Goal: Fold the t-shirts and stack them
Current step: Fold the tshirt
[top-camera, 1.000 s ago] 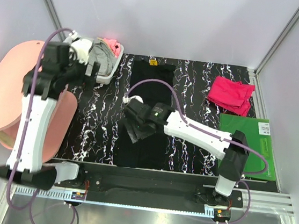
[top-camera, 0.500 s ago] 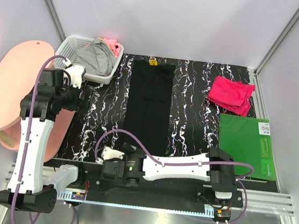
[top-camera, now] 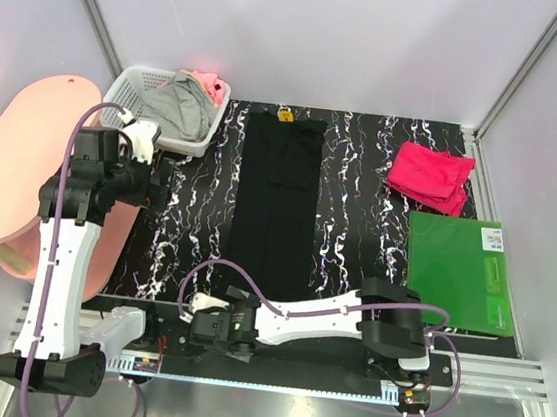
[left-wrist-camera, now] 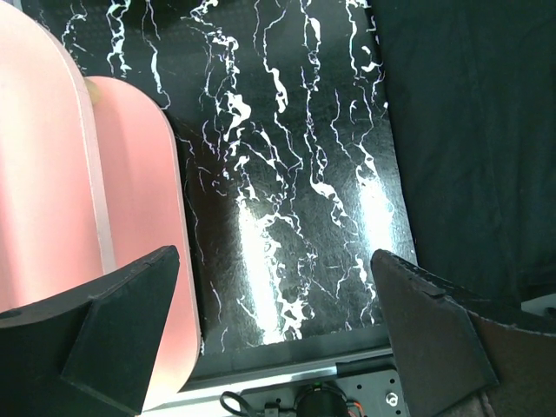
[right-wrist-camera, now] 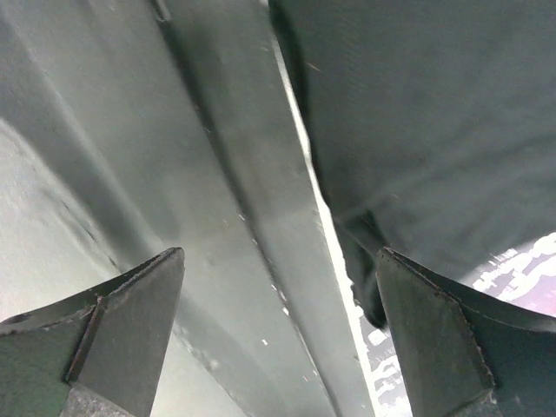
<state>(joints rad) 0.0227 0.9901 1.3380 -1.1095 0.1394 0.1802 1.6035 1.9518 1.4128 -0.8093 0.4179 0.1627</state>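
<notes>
The soft black cloth t-shirt (top-camera: 277, 203) lies flat as a long narrow strip down the middle of the black, white-veined marbled table (top-camera: 358, 218), running from the far edge to the near one, with a small yellow tag (top-camera: 285, 116) at its far end (its upturned side is plain black). The plain crimson-pink cloth t-shirt (top-camera: 430, 176) sits loosely folded at the far right of the table, just beyond the flat green board (top-camera: 457, 271) and well apart from the black one. The right gripper (top-camera: 237, 327) reaches across low at the table's near edge, by the near end of the black strip; in its wrist view its jaws are spread wide with nothing between them, dark cloth (right-wrist-camera: 417, 113) showing beyond. The left gripper (top-camera: 161, 183) hangs over the table's left side, near a salmon-pink round-ended panel (top-camera: 1, 167), jaws likewise wide apart and empty. A white plastic lattice basket (top-camera: 131, 86) at the far left holds grey cloth (top-camera: 177, 106).
</notes>
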